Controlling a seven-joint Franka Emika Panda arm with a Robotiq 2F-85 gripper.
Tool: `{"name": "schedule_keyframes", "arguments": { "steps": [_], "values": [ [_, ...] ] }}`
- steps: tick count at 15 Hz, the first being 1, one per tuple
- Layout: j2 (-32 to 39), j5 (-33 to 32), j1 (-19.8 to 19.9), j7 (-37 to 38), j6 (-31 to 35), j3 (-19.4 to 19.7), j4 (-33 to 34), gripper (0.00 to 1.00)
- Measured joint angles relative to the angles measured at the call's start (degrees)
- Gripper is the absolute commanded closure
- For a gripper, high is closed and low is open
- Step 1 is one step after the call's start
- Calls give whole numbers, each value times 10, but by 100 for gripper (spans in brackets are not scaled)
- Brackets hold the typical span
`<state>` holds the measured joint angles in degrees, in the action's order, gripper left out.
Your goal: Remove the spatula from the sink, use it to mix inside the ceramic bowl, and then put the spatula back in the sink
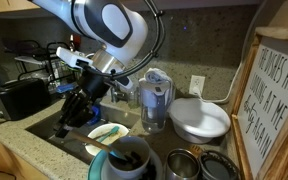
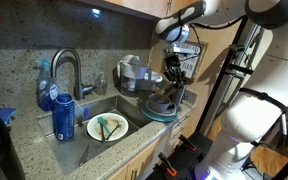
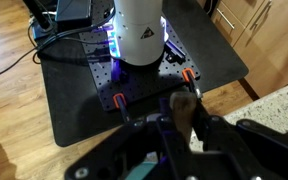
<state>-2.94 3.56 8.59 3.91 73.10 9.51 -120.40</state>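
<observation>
My gripper [image 3: 184, 128] is shut on the light-brown wooden handle of the spatula [image 3: 183, 104]. In an exterior view the gripper [image 2: 171, 85] hangs just above the ceramic bowl [image 2: 164, 108], which stands on the counter to the right of the sink [image 2: 84, 148]. In an exterior view the gripper [image 1: 79, 108] holds the spatula handle [image 1: 106, 143] slanting down into the pale ceramic bowl [image 1: 124, 160] at the front. The spatula's head is inside the bowl. The sink [image 1: 56, 127] lies behind the bowl.
A white plate [image 2: 107, 127] with a teal utensil lies in the sink. A blue bottle [image 2: 64, 115] stands by the chrome tap [image 2: 66, 70]. A water pitcher [image 1: 154, 100], a white bowl [image 1: 199, 120], metal cups [image 1: 184, 165] and a framed sign [image 1: 276, 100] crowd the counter.
</observation>
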Motion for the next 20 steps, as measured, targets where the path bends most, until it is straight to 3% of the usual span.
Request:
{"name": "schedule_keyframes", "arguments": {
  "steps": [6,10,20],
  "values": [
    [9,-26,0,10,-74,0,28,91],
    [18,-64,-1,10,-86,0,34,91],
    [46,-118,-14,8,3,-15,37,90]
  ]
}}
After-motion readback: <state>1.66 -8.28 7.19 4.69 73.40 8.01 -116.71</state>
